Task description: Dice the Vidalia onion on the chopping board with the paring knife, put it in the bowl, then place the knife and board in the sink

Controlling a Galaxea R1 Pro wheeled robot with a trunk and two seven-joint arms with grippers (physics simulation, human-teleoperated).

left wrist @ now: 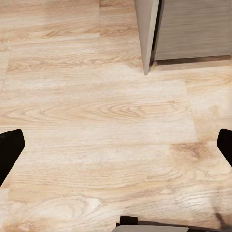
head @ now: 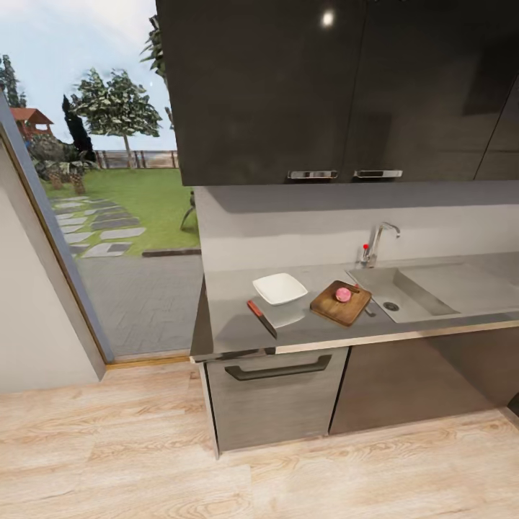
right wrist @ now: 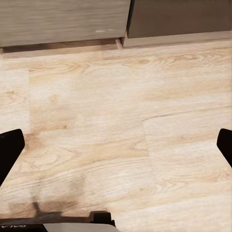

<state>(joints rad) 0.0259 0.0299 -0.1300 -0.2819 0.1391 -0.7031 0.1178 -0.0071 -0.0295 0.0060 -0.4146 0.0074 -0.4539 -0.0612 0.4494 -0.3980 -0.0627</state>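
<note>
Resting on the chopping board [head: 340,303] beside the sink [head: 440,288], the onion [head: 343,294] sits whole. Both end effectors, left [left wrist: 116,145] and right [right wrist: 116,145], hang wide open and empty over the floor [left wrist: 96,121].

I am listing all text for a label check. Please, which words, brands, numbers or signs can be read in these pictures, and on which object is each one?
Partly legible: pale letters on the dark robot part at the edge of the right wrist view, mirrored and cut off; possibly "GALA", not certain.
No text on the upper cabinets, tap, bowl, chopping board or paring knife.

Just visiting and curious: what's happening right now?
Both jaws open over wood floor. Onion sits on chopping board, knife beside bowl. Nothing blocking.
</note>
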